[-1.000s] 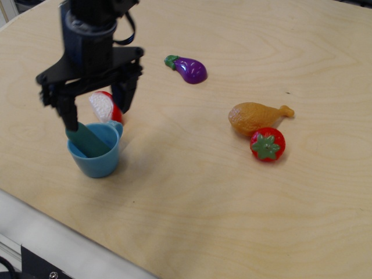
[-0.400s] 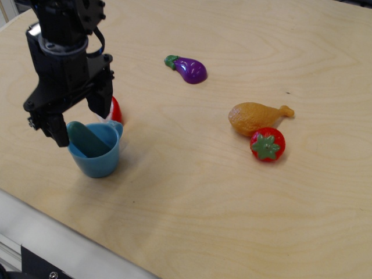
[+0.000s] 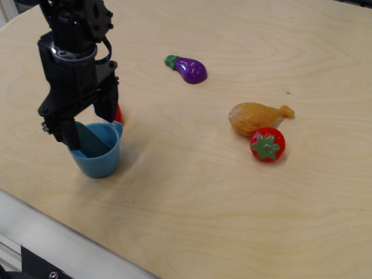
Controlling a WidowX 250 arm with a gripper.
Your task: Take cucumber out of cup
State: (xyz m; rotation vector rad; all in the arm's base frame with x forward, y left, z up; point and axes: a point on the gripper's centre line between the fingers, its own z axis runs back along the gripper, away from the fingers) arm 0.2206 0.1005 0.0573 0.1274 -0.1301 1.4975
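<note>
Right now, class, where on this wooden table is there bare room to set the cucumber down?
Bare wood lies between the light-blue plastic cup and the red toy tomato, and right of the purple toy eggplant. It is crowded around the cup, under the black gripper.

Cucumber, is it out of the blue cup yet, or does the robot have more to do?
Not out yet. The cucumber is leaning inside the cup, so nothing is finished. Right now the gripper hangs just above the cup with its jaws spread, one finger at the cup's left rim and the other behind it, not squeezing anything. What's left: close on the cucumber, lift it out, and put it down on the table.
</note>
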